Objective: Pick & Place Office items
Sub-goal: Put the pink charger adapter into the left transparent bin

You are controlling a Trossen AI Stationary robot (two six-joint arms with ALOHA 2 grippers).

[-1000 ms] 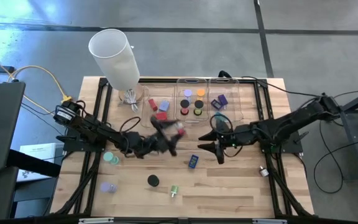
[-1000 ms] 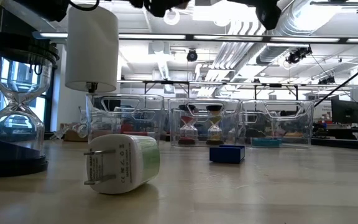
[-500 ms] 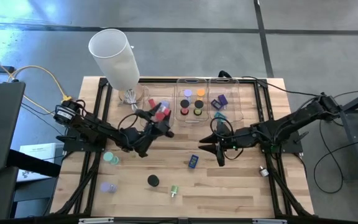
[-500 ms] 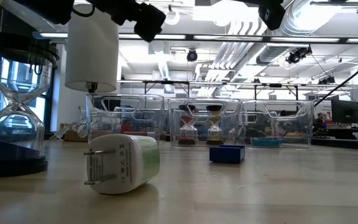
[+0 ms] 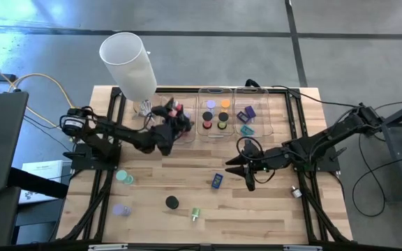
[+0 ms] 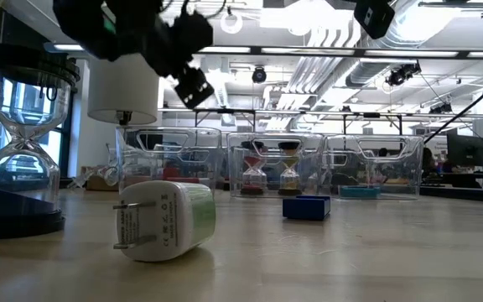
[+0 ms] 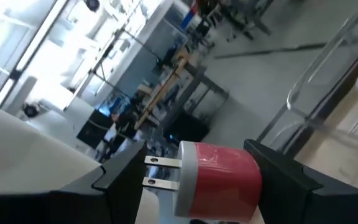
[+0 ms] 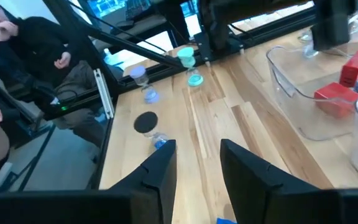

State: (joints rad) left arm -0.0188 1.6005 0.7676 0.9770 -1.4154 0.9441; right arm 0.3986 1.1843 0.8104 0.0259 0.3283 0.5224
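Look at your left gripper [image 5: 175, 120] in the high view: it sits over the leftmost clear tray [image 5: 165, 137], toward 11 o'clock of the table [image 5: 257, 209], and from above the load is only a red speck. The left wrist view fills that in: a red plug adapter [image 7: 219, 180], prongs out, is clamped between the two dark fingers [image 7: 278, 174], raised clear of the tray rim.

Your right gripper [image 5: 246, 167] hangs at mid-table, just at 2 o'clock of the small blue block [image 5: 217, 180]. Its own wrist view shows the fingers [image 8: 160, 174] a narrow gap apart, holding nothing, bare wood between them.

The low view alone shows the white-and-green plug adapter [image 6: 162, 221] lying on its side near the camera; from above it is a small green piece [image 5: 195, 213] at 6 o'clock. The black disc [image 5: 172, 202], lavender cap [image 5: 121, 209] and teal cap [image 5: 124, 177] lie loose toward 8 o'clock
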